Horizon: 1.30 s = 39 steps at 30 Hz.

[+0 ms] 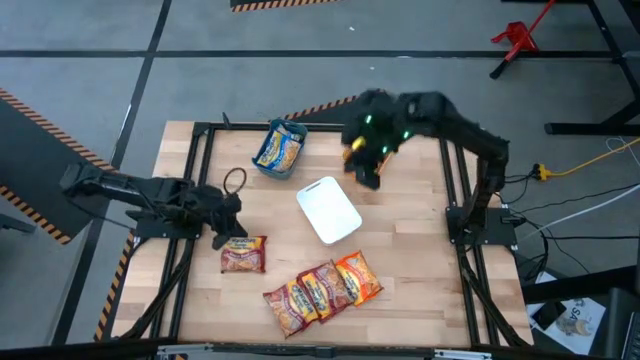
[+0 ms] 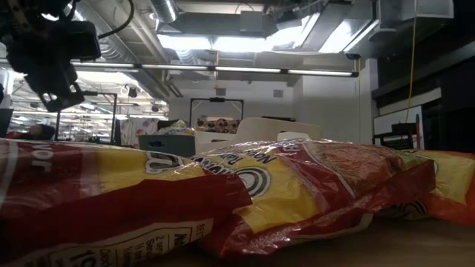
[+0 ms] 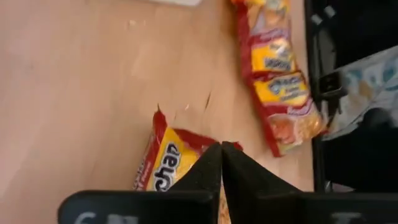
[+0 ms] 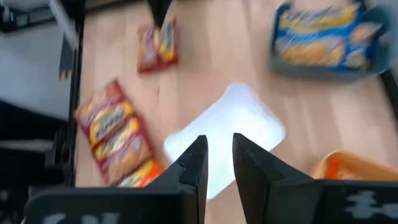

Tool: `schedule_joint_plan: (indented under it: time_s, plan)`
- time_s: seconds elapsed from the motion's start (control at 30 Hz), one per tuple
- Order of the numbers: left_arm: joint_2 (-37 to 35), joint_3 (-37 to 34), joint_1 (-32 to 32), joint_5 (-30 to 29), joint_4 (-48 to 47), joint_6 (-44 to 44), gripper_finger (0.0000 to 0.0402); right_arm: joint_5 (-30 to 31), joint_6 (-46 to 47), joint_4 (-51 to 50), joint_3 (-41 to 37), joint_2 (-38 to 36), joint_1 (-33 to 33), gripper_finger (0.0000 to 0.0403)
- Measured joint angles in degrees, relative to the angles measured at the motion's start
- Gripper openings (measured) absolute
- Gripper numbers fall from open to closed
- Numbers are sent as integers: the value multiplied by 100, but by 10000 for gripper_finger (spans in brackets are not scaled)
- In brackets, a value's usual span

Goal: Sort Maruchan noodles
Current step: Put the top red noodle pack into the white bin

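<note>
Several Maruchan packets show. One dark red packet (image 1: 243, 255) lies flat alone on the table. Two more dark red packets (image 1: 305, 296) and an orange one (image 1: 358, 277) lie side by side near the table's near edge. Blue packets (image 1: 279, 149) sit in the teal bin (image 1: 293, 131). My left gripper (image 1: 226, 222) hovers shut just beyond the single red packet's (image 3: 163, 168) far edge, and nothing is between its fingers. My right gripper (image 1: 366, 165) hangs over the orange bin (image 4: 354, 167), fingers a little apart and empty (image 4: 217, 162).
A white cutting board (image 1: 328, 210) sits at the table's middle, between the two arms. The teal bin stands near the far edge, and the orange bin (image 1: 352, 152) is mostly hidden under the right arm. Bare wood (image 1: 410, 240) lies right of the white cutting board.
</note>
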Motion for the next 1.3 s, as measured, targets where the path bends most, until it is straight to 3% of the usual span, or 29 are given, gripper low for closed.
schedule_joint_plan:
  time_s: [0.17, 0.33, 0.53, 0.67, 0.83, 1.1, 1.3]
  plan:
    - [389, 0, -470, -670, -53, -301, 7, 409, 16, -281, -92, 3, 649, 62]
    - [633, 0, -720, -737, 32, -686, 30, 694, 116, -700, -167, 48, 1129, 62]
    - [876, 0, -924, -594, -761, -1530, 53, 906, 475, -690, -472, -14, 1717, 62]
    - [966, 76, -1270, -686, -1116, -2313, 30, 1303, 491, -682, -843, -42, 2077, 62]
    - [1164, 616, -1709, -886, -2592, -3390, 4, 1509, 489, -684, -1538, -47, 2318, 62]
    - [1762, 681, -2446, -988, -2590, -5162, 1, 1349, 489, 5, -2851, -47, 2421, 62]
    - [2428, 573, -2791, -1533, -1832, -5497, 1, 1636, 451, 1047, -3444, -49, 2379, 62]
